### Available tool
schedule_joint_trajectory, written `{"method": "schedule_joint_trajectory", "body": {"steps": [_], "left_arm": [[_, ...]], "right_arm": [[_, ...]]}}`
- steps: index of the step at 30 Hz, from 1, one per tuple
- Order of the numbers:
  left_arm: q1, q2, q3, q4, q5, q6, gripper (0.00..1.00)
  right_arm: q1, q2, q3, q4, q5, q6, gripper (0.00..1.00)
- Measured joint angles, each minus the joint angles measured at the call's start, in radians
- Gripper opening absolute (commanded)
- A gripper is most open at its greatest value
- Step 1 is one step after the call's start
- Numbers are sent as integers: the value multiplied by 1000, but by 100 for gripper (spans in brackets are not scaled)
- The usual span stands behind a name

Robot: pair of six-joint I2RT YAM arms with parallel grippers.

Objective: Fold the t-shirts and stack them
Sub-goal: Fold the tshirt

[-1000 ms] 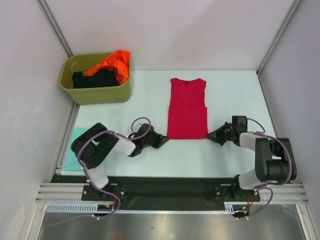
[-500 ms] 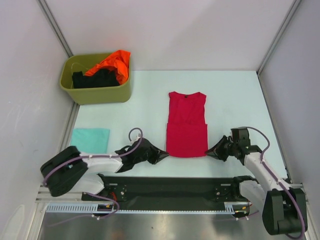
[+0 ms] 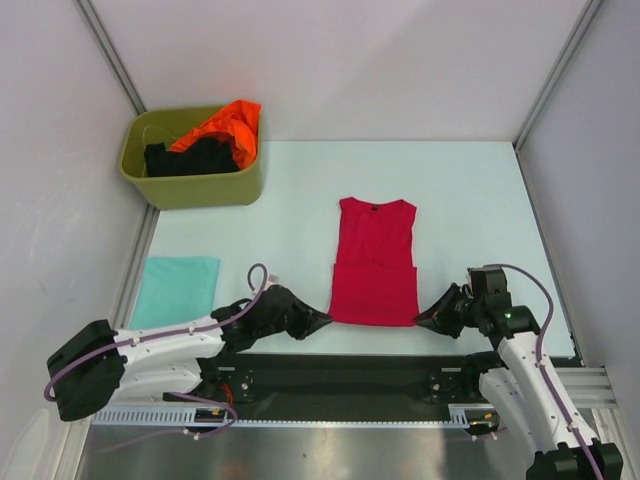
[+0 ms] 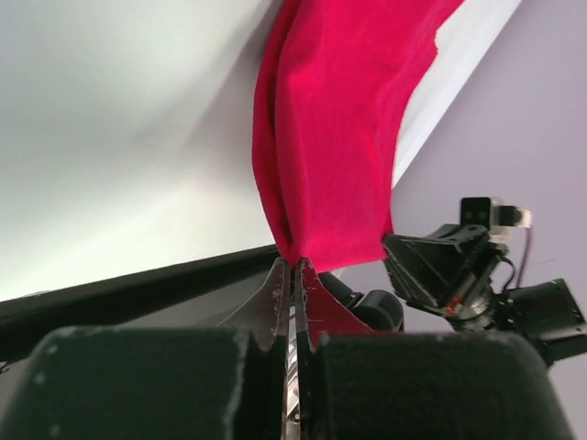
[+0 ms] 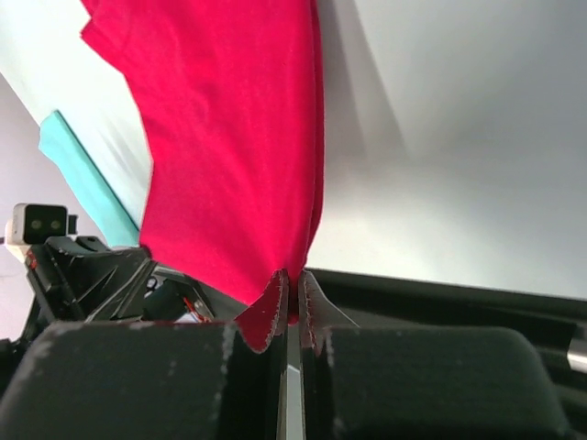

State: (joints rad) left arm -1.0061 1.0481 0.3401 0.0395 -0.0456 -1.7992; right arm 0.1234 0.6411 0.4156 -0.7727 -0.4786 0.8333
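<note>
A crimson-red t-shirt (image 3: 374,262) lies lengthwise on the pale table, neck away from me, sleeves folded in. My left gripper (image 3: 323,318) is shut on its near left hem corner, and my right gripper (image 3: 424,318) is shut on the near right corner. Both wrist views show the red cloth (image 4: 335,137) (image 5: 229,137) pinched between closed jaws at the table's near edge. A pale teal t-shirt (image 3: 177,288), folded square, lies flat at the left. Orange (image 3: 225,125) and black (image 3: 190,157) t-shirts sit crumpled in the tub.
An olive-green plastic tub (image 3: 195,187) stands at the back left. The black base rail (image 3: 340,375) runs along the near edge of the table, right below the held hem. White walls close in on both sides and the back.
Both grippers have drawn the red t-shirt toward the near edge of the table, and the arms have folded back low. The teal t-shirt is now uncovered.
</note>
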Motion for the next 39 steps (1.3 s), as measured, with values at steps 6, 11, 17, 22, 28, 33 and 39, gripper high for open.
{"method": "schedule_joint_trajectory", "body": {"steps": [6, 11, 17, 22, 28, 33, 39], "left_arm": [[6, 35, 57, -66, 7, 21, 0], [135, 137, 185, -87, 58, 139, 0], [340, 373, 470, -129, 158, 381, 0], [426, 650, 789, -180, 247, 566, 0], [488, 815, 940, -183, 318, 643, 0], [536, 920, 1034, -167, 372, 650, 0], [565, 996, 1098, -114, 408, 644, 0]], "right_arm": [[0, 90, 117, -47, 10, -29, 0], [-15, 324, 266, 7, 22, -60, 0], [-63, 617, 430, 98, 14, -98, 0], [-95, 867, 659, 143, 11, -143, 0], [-108, 1122, 888, 179, -13, -181, 0], [-110, 1270, 1011, 176, -37, -196, 0], [-135, 1366, 1124, 167, -66, -204, 0]]}}
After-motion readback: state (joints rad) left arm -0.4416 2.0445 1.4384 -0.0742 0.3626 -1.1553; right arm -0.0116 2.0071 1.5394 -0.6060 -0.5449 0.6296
